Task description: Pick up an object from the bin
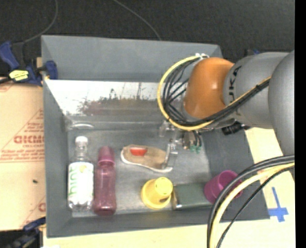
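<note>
Hovering pincer (180,144); small, white-rimmed shoe.

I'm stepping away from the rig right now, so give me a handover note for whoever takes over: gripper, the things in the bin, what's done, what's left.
Gripper: low in the bin, at the right end of the pale shoe with a red piece in it, mid-bin. Whether it grips anything cannot be told.
Left side: clear bottle with a green label and pink bottle, lying side by side.
Near wall: yellow cup, dark green block, purple cup at the right.
Done: nothing is lifted; all things lie on the floor of the bin.
Left: grip one thing and lift it out.
</note>
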Tool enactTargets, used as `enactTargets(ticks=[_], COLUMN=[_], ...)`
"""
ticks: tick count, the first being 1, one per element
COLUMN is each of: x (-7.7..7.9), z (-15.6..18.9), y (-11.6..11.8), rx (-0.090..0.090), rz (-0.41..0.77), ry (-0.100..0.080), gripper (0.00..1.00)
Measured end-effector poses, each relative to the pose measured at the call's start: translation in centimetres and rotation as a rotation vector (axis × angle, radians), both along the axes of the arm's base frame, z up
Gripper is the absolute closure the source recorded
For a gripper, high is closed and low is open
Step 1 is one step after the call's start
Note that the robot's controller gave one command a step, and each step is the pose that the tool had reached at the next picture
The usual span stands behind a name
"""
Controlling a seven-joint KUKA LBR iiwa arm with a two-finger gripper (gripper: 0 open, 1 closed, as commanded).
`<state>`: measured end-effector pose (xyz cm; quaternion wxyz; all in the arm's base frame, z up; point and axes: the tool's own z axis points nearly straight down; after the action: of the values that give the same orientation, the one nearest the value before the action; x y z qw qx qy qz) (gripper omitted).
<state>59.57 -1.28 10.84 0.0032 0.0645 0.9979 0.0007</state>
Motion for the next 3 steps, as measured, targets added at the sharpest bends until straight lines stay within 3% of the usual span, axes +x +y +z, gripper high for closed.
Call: enactTargets(ticks=[1, 2, 3], x=[-0.7, -0.97, -0.96], z=[-3.72, -3.5, -3.5], y=[0.77, 0.66, 0.66], rx=[-0.005, -0.005, -0.005], rz=[0.227, -0.017, -0.017], ry=[-0.003, 0.006, 0.006], gripper=[0.0, 1.0, 1.0])
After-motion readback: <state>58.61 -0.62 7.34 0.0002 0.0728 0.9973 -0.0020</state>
